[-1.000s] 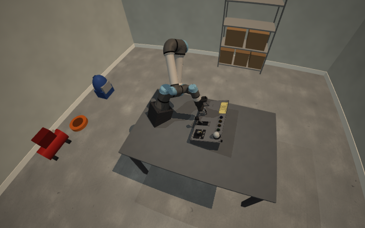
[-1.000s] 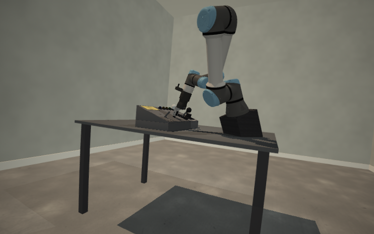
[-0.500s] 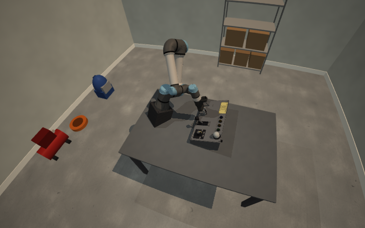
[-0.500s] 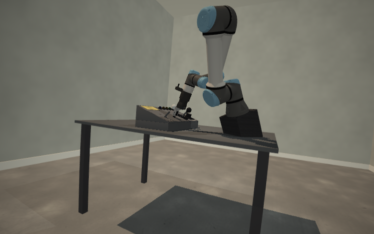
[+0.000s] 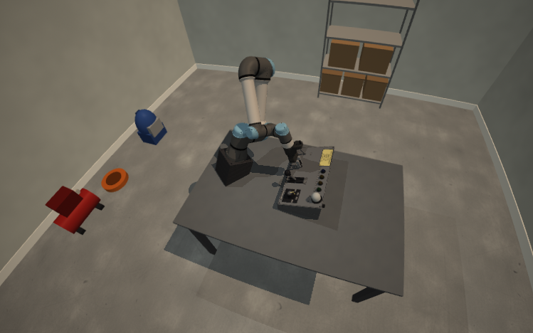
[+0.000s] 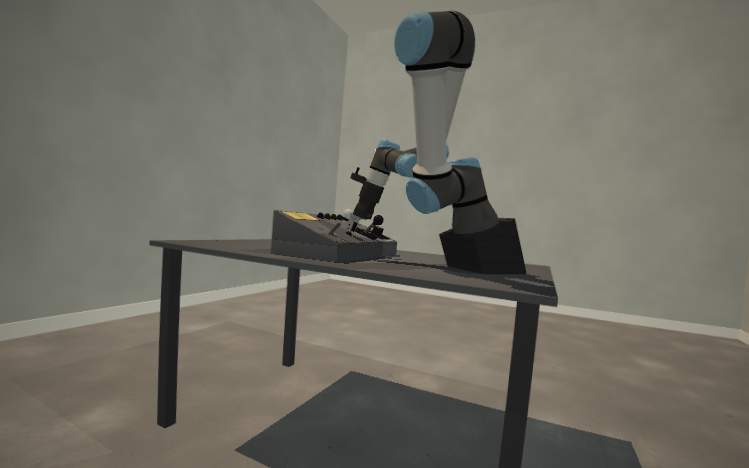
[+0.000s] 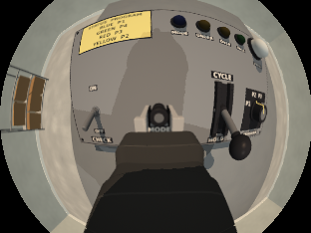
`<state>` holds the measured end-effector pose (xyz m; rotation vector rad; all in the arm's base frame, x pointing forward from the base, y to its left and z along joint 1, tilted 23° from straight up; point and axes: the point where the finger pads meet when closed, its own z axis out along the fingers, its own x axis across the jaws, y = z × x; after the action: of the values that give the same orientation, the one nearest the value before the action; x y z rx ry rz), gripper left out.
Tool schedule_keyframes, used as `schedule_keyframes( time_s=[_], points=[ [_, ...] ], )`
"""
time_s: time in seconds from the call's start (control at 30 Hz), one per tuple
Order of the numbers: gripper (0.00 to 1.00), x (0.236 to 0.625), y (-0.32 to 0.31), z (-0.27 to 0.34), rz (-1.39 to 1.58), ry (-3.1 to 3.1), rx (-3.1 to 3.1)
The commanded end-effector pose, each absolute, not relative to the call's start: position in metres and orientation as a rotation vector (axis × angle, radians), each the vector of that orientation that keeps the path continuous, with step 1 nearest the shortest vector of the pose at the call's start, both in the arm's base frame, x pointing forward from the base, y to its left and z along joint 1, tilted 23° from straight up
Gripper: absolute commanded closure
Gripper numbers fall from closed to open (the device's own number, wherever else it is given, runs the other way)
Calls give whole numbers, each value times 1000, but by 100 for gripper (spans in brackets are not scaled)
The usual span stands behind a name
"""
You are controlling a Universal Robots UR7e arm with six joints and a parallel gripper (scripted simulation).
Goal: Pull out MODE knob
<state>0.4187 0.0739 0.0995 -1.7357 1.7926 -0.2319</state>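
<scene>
The grey sloped console (image 5: 308, 173) (image 6: 301, 235) (image 7: 134, 88) stands on the dark table (image 5: 363, 231) (image 6: 219, 248). In the wrist view, the small dark MODE knob (image 7: 158, 116) sits at the panel's middle, between my two pale fingertips. My gripper (image 7: 158, 112) (image 5: 293, 165) (image 6: 352, 221) is shut on the knob and leans down onto the panel's lower half. To the right of the knob are a black-ball lever (image 7: 238, 147) (image 6: 377, 219) in its slot, a rotary switch (image 7: 254, 113) and a white dome (image 7: 258, 48) (image 5: 316, 197). A small toggle (image 7: 94, 120) is to the left.
A yellow label (image 7: 115, 31) (image 5: 326, 157) and a row of dark lamps (image 7: 202, 27) lie along the panel's top. The arm's black base (image 5: 235, 165) (image 6: 481, 244) stands on the table beside the console. A shelf with boxes (image 5: 363, 53) stands at the back wall.
</scene>
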Motion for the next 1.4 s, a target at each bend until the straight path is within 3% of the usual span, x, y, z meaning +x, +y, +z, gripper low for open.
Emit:
schedule_keyframes(
  time_s=[0.0,1.37],
  points=[
    [100,419,74,100,-233,1792,-1736],
    [100,414,71,107,-233,1792,-1736]
  ],
)
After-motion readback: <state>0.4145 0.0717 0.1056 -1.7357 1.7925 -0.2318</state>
